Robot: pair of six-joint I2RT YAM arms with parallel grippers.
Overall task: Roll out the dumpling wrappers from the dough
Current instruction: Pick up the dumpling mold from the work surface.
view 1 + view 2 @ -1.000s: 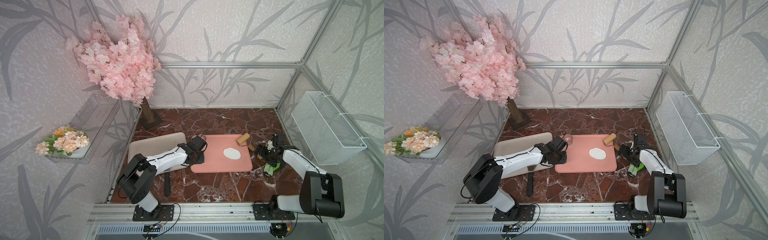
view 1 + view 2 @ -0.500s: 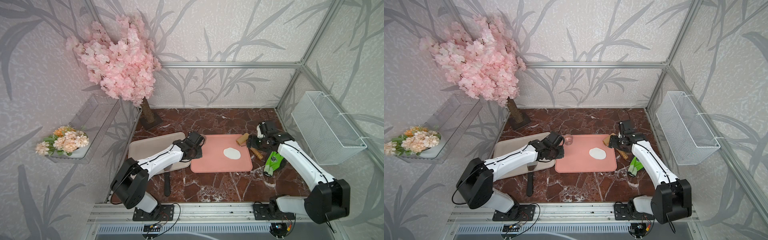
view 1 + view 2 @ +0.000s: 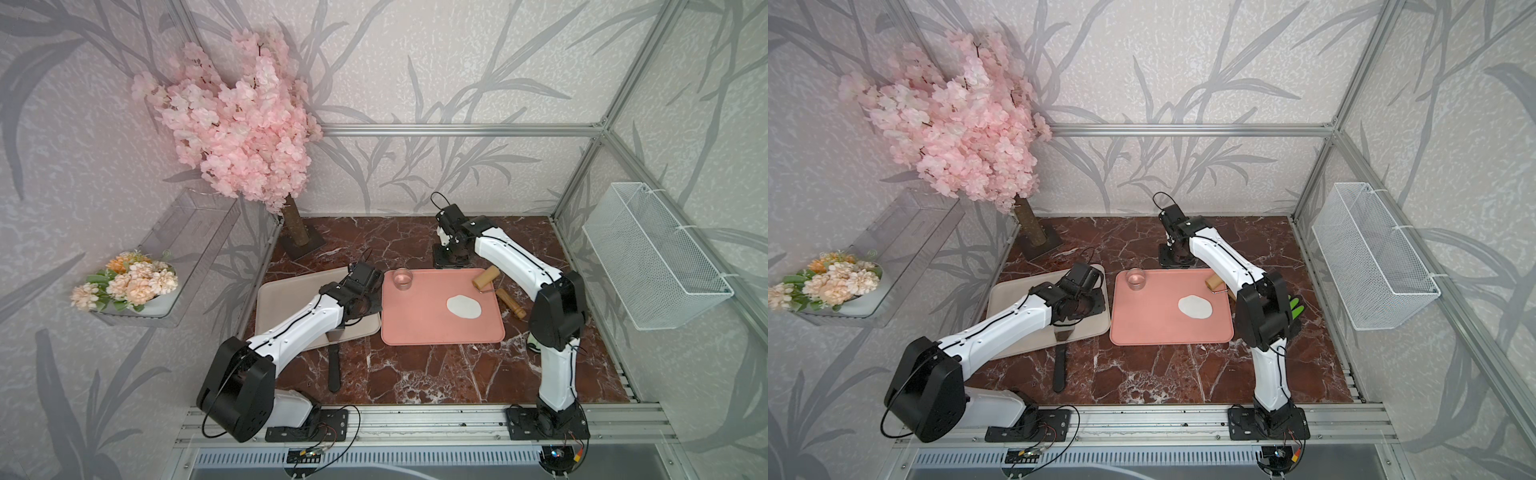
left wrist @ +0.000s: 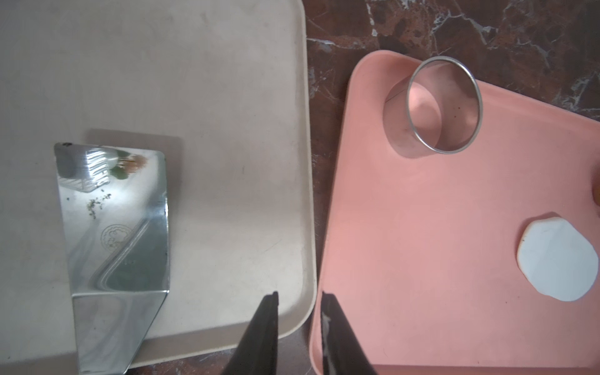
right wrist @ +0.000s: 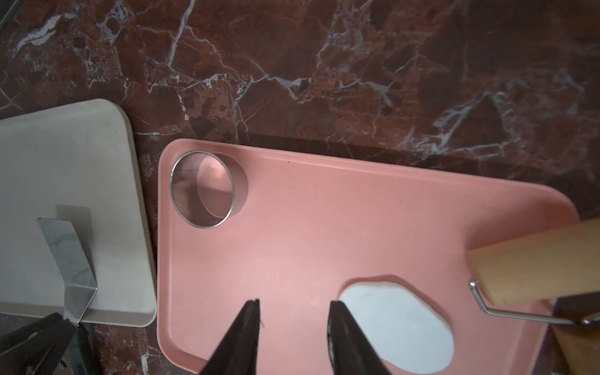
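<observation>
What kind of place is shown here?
Probably a robot test booth dressed as a kitchen corner: an aluminium frame encloses it, the left arm and right arm stand on a front rail, and dough lies on a pink tray near a wooden roller.

Top views high, frontal; wrist views close, sharing pink tray (image 4: 422,227).

Metal ring (image 3: 402,279) on pink tray (image 3: 424,322) (corner)

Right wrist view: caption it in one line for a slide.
Right gripper, open and empty, above the pink tray holding the flattened dough and a metal ring cutter.
</observation>
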